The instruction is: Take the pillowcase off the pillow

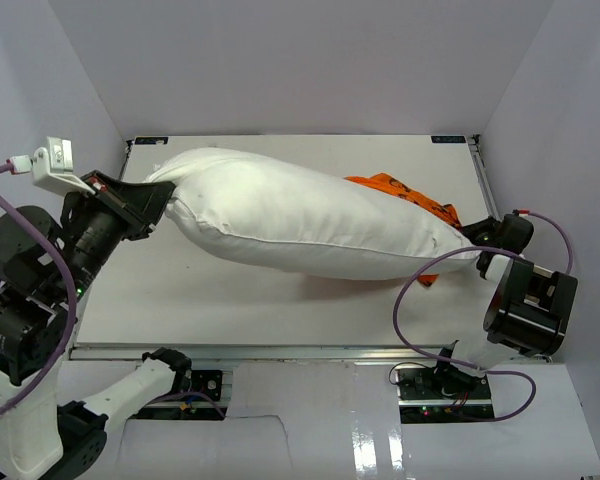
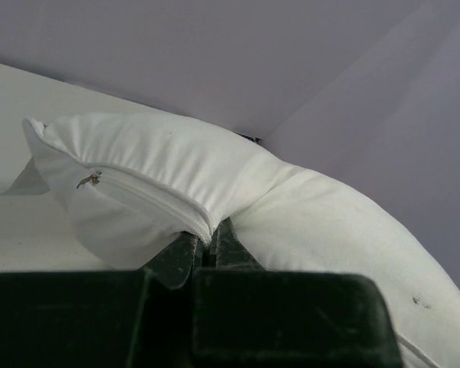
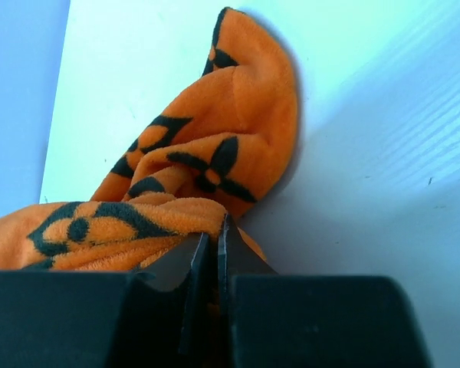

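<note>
We are logging the white table first. The pillow is lying slantwise across it, from far left to near right, with almost all of its white bulk showing bare. The pillowcase is bunching at the pillow's right end, orange peeking out behind and beneath it. The left gripper is pinching the pillow's left corner, jaws nearly together with a fold of white fabric between them, just beside the zipper. The right gripper is clamping orange pillowcase cloth, jaws narrow on it. The zipper pull is hanging at the zipper's far end.
</note>
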{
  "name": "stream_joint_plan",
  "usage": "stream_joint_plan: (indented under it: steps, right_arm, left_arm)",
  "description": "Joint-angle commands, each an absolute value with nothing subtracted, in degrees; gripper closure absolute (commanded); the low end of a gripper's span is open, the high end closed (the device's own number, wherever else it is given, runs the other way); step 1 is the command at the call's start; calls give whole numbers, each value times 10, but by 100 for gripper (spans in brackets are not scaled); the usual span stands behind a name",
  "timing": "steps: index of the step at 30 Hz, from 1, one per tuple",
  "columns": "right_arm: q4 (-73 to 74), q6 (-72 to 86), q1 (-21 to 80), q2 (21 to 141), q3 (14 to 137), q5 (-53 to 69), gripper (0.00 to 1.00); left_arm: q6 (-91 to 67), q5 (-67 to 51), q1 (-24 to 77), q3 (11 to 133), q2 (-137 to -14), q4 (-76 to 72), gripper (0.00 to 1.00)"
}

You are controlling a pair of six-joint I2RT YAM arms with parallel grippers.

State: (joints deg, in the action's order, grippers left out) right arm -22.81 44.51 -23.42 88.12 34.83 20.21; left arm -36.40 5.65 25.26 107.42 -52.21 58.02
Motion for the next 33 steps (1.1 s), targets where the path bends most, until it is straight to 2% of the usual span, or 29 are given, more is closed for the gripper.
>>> stream_joint_plan:
  steps: [1,3,4,7,11,17,20,22,25,27,30,33]
  right_arm:
    - [-299,424,-261,867,362,132,92]
    - [-294,417,-257,873,383,175,92]
    - [-293,415,-254,871,387,199,92]
    - [-283,406,-248,850,395,212,92]
    - [-265,393,-248,804,389,195,92]
    - [-275,406,-248,756,361,230,92]
    - [-277,410,-247,736,341,250,92]
    - [-292,415,-240,720,325,262,92]
    - [-286,409,-227,701,308,265,92]
    - [-288,408,-222,687,290,271,92]
    - [-280,395,-211,659,272,263,92]
    - [-279,382,-199,638,247,258,92]
  left_arm:
    - [-330,191,243,1008,-471,403,100]
    - [-333,188,243,927,-452,368,100]
    - [-337,184,243,847,-435,332,100]
    - [-346,185,243,736,-428,278,100]
    - [-324,248,243,676,-453,241,100]
    - [-273,302,243,659,-525,202,100]
    - [-254,332,234,694,-572,231,100]
    - [-283,305,207,734,-622,289,100]
    - [-291,201,156,784,-675,337,54]
    - [-286,160,120,814,-703,380,32]
    - [-253,135,106,873,-717,430,20]
    - [-230,69,107,907,-715,450,17]
